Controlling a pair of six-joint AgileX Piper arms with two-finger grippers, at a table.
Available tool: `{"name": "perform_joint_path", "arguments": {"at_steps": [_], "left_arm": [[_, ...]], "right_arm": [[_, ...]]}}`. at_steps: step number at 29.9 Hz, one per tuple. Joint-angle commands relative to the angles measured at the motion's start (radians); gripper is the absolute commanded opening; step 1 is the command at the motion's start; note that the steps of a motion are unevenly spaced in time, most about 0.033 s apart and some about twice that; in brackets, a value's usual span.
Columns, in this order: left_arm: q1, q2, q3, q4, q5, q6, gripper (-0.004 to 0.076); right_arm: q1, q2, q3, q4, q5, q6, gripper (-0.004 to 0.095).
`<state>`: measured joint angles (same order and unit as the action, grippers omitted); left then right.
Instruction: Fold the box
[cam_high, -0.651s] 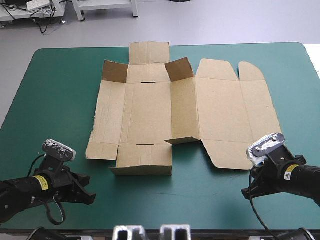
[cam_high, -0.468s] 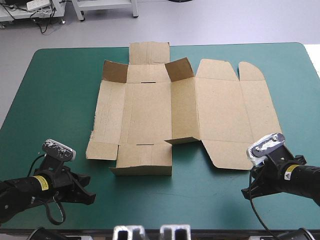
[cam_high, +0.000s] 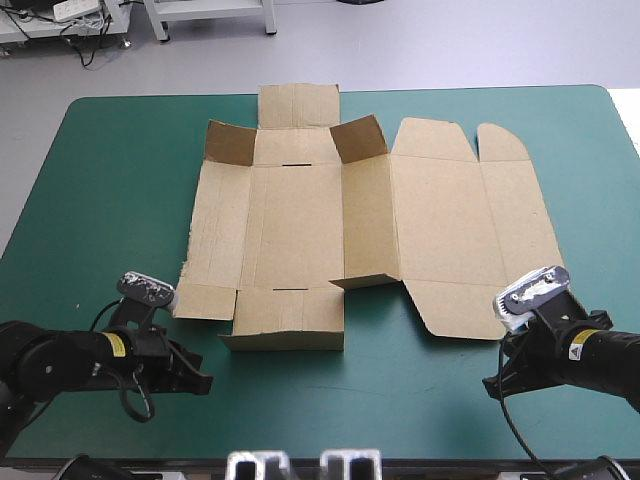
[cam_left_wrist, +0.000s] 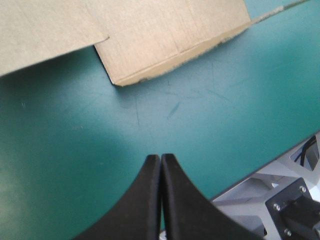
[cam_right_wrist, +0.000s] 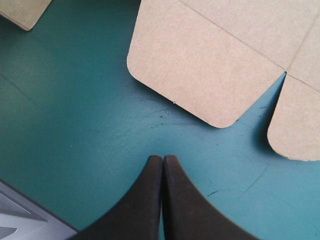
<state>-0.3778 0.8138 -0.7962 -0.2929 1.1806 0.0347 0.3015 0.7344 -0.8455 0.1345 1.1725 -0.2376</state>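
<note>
Lying unfolded on the bench (cam_high: 110, 190), whose cover is teal-green, the brown box (cam_high: 430, 230) spreads as one cut sheet from well left of the middle toward the right edge, its farthest flap (cam_high: 298, 104) reaching close to the far edge. Two small corner flaps (cam_high: 358, 138) on the far side stand raised from the sheet, while the wide panels to the right lie flat and end in rounded tabs (cam_high: 503, 140) on the far side. On the near side a short panel (cam_high: 285, 320) appears slightly raised along its crease. The left claw (cam_high: 203, 383) is held near the near-left corner of the bench, close to the sheet's near-left part and apart from it; its black fingers (cam_left_wrist: 145, 200) are pressed together in a single pointed arch and grasp nothing, with a near corner of the board ahead of them across bare cover. The right claw (cam_high: 492, 388) sits near the near-right corner of the bench, close to the sheet's near edge but not touching it; it too is clenched and empty, its tips meeting over the cover just short of a round-cornered flap (cam_right_wrist: 200, 65). Neither claw is in contact with the board.
</note>
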Motion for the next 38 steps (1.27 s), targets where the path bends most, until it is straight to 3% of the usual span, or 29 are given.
{"name": "perform_joint_path", "arguments": {"at_steps": [1,7,13,19,26,29,35,38], "left_arm": [[-0.007,0.060,-0.028,-0.064,-0.114,0.014,0.0015],[0.063,0.186,-0.127,-0.204,-0.133,0.226,0.0015],[0.375,0.326,-0.283,-0.246,0.038,0.449,0.0015],[0.646,0.438,-0.302,-0.317,-0.038,0.552,0.0013],[0.770,0.575,-0.302,-0.403,-0.158,0.616,0.0020],[0.770,0.637,-0.302,-0.479,-0.135,0.704,0.0097],[0.770,0.779,-0.304,-0.568,-0.078,0.821,0.0400],[0.770,0.851,-0.304,-0.600,-0.025,0.863,0.0461]], "right_arm": [[-0.002,-0.002,-0.027,0.009,-0.040,-0.007,-0.0019],[-0.002,-0.002,-0.027,0.009,-0.040,-0.007,-0.0019],[-0.002,-0.002,-0.027,0.009,-0.045,-0.009,-0.0019],[-0.002,-0.002,-0.027,0.037,-0.071,-0.009,-0.0019],[-0.002,-0.002,-0.027,0.074,-0.076,-0.009,-0.0019],[-0.002,-0.002,-0.027,0.092,-0.076,-0.009,-0.0019],[-0.002,-0.002,-0.027,0.167,-0.079,-0.009,-0.0019],[-0.002,-0.002,-0.027,0.163,-0.080,-0.018,-0.0019]]}}
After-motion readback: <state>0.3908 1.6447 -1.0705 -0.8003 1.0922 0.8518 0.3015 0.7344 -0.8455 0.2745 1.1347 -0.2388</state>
